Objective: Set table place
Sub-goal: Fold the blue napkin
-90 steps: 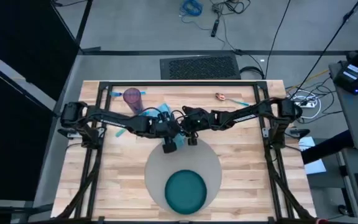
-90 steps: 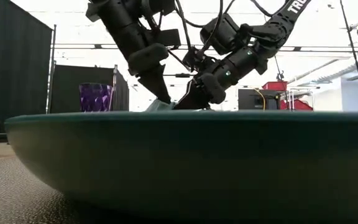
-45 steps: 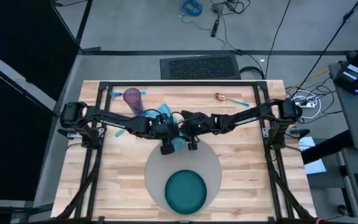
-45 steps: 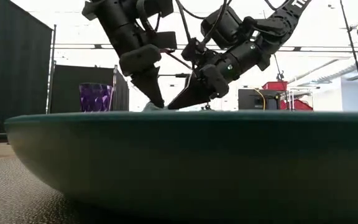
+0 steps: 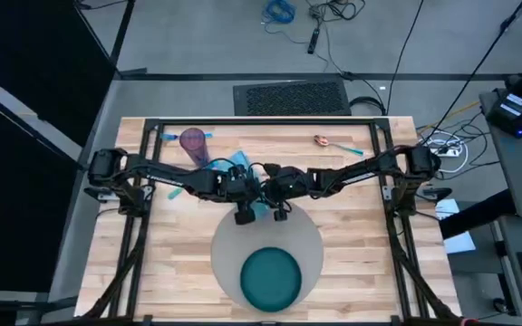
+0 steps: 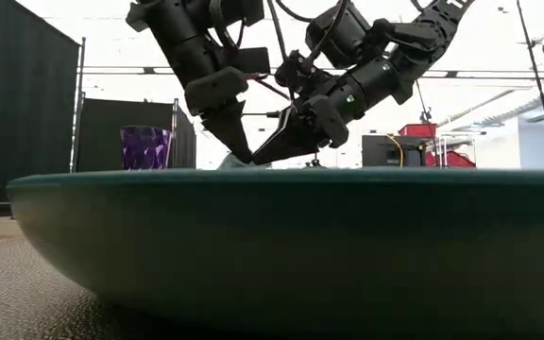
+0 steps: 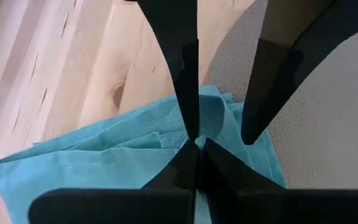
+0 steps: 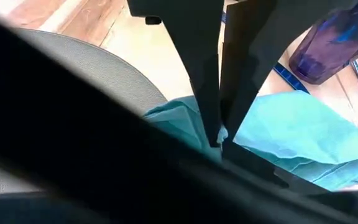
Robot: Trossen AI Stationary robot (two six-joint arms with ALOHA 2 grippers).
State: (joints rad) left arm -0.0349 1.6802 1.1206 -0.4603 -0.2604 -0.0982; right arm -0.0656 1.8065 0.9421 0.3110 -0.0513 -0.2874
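A light blue napkin lies crumpled on the table. One corner overlaps the far left rim of the round grey placemat, which carries the dark teal plate. My left gripper is above that corner, shut on the napkin. My right gripper slants in from the right, open. One of its fingers stands at the pinched fold and the other over the placemat. My left gripper pinches a raised fold of the napkin between its two fingers, near the corner lying on the placemat. The fingers point down from above. The fold peaks at the fingertips, and the rest lies slack on the table and placemat. My right gripper has one fingertip at that same fold; whether it touches, I cannot tell.
A purple cup stands at the far left, beyond the napkin. A spoon with a teal handle lies at the far right. Blue utensils lie near the cup and under the left arm. Bare wood lies either side of the placemat.
My right gripper has tipped flatter, and its fingertips have gone toward the table's left, up to my left gripper's pinch on the napkin. My left gripper has shifted slightly toward the left, still shut on the napkin.
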